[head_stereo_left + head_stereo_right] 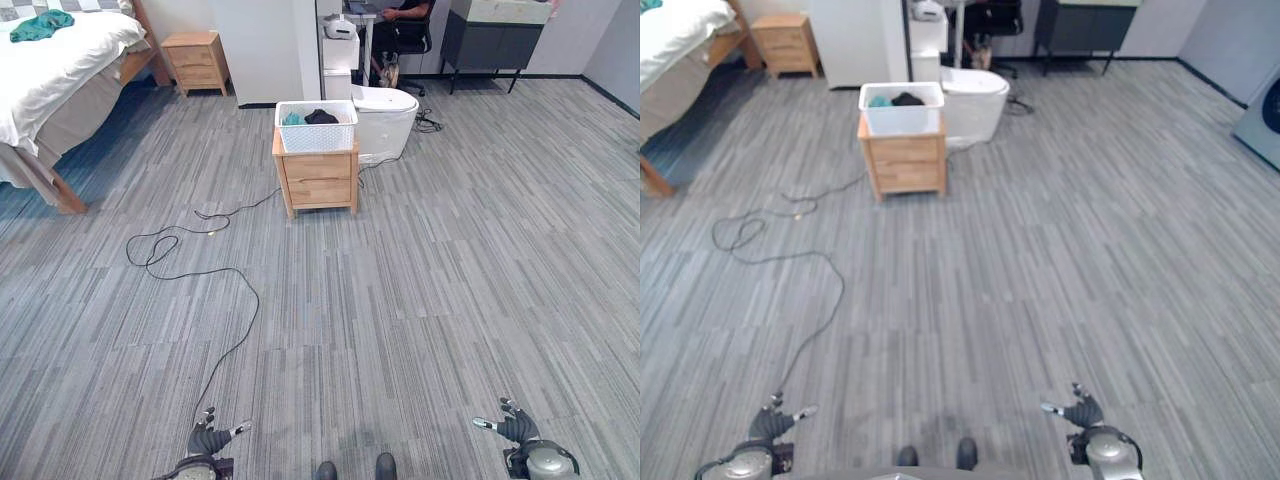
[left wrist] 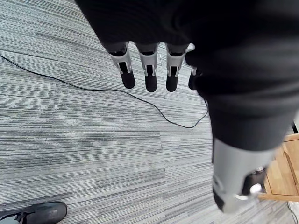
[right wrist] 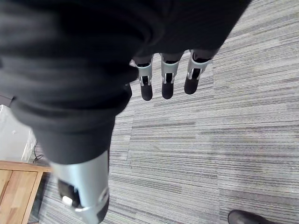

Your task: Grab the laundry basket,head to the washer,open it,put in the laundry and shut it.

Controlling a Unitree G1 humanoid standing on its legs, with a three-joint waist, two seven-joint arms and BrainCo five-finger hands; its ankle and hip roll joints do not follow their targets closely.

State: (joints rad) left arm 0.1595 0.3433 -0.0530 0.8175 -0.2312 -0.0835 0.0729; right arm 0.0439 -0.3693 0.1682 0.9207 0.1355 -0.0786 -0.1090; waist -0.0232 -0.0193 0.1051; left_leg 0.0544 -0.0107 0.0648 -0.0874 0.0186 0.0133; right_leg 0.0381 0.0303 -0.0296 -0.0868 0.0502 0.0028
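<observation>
Left eye view shows the laundry basket [image 1: 316, 127] far ahead at 12 o'clock, sitting on a small wooden cabinet [image 1: 319, 180]. The basket is white with little holes in its sides, and it holds teal and black clothes [image 1: 309, 117]. Just behind it at 1 o'clock stands a white toilet [image 1: 385, 118]. Low down, the left hand [image 1: 208, 438] at 7 o'clock and the right hand [image 1: 516, 428] at 5 o'clock hang over the grey floor [image 1: 400, 300], fingers straight and holding nothing.
</observation>
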